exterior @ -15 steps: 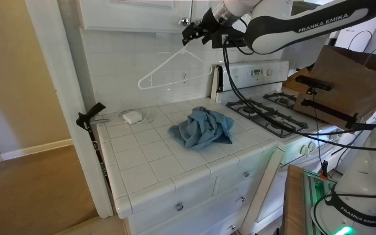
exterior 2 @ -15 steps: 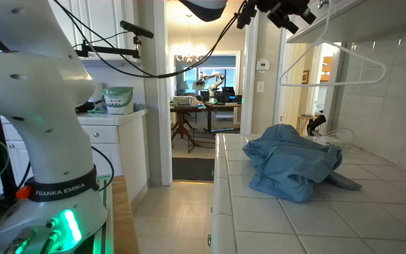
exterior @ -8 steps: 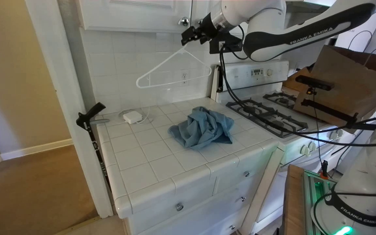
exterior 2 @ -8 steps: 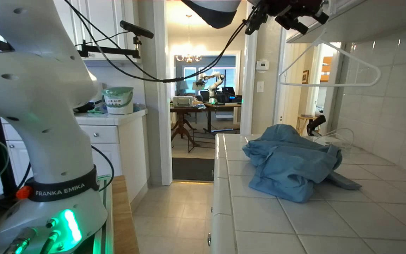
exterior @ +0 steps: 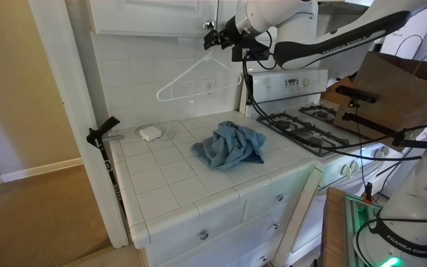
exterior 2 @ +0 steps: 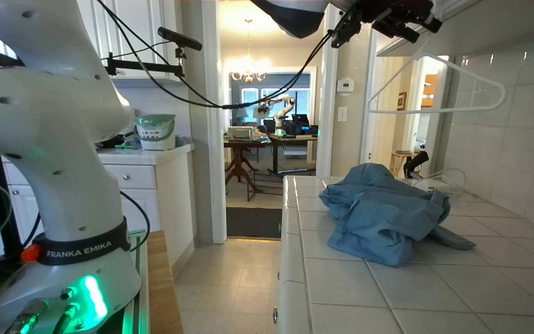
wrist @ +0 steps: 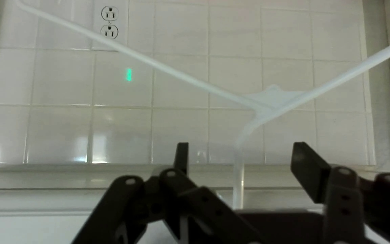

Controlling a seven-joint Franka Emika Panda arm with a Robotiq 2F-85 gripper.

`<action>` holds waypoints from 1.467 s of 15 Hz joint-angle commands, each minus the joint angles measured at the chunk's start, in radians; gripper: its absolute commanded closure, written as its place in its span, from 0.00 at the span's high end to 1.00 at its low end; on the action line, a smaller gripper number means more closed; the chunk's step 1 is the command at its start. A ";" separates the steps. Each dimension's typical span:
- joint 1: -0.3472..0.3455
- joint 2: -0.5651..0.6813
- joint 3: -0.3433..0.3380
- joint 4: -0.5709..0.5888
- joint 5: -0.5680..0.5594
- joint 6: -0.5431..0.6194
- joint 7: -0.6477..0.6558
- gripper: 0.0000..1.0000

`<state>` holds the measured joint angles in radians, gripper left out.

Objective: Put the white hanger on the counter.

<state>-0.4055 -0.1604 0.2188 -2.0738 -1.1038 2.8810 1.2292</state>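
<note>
The white hanger (exterior: 208,58) hangs in the air above the counter (exterior: 154,189), in front of the tiled wall. It also shows in an exterior view (exterior 2: 434,111) and in the wrist view (wrist: 273,100). My gripper (exterior: 213,43) is at the hanger's hook, just below the cabinet knob; it also shows in an exterior view (exterior 2: 427,32). In the wrist view the gripper (wrist: 241,149) is open, with the hook's stem between its fingers and apart from both. The top of the hook is hidden by the gripper. The counter also shows in an exterior view (exterior 2: 341,287).
A crumpled blue cloth (exterior: 232,144) lies on the counter below the hanger. A white charger (exterior: 150,132) with cable lies at the back. A cabinet door with a knob (exterior: 209,24) is above. A gas stove (exterior: 310,139) and a paper bag (exterior: 391,96) stand beside the counter.
My gripper has moved closer to the hanger, shifting a little left in an exterior view and right in an exterior view. The hanger sways slightly. The cloth has not moved.
</note>
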 commanded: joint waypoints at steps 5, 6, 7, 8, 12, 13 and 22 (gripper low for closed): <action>-0.011 0.054 0.014 0.070 -0.174 0.011 0.177 0.31; -0.010 0.058 0.014 0.073 -0.187 0.008 0.190 0.23; -0.009 0.061 0.014 0.074 -0.201 0.007 0.203 0.16; -0.008 0.064 0.014 0.076 -0.216 0.005 0.217 0.08; -0.005 0.063 0.014 0.078 -0.267 -0.002 0.257 0.01; -0.003 0.059 0.015 0.077 -0.280 -0.006 0.265 0.02; 0.000 -0.010 0.014 0.036 -0.286 -0.074 0.384 0.02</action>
<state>-0.4037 -0.1305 0.2290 -2.0117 -1.3825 2.8401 1.5665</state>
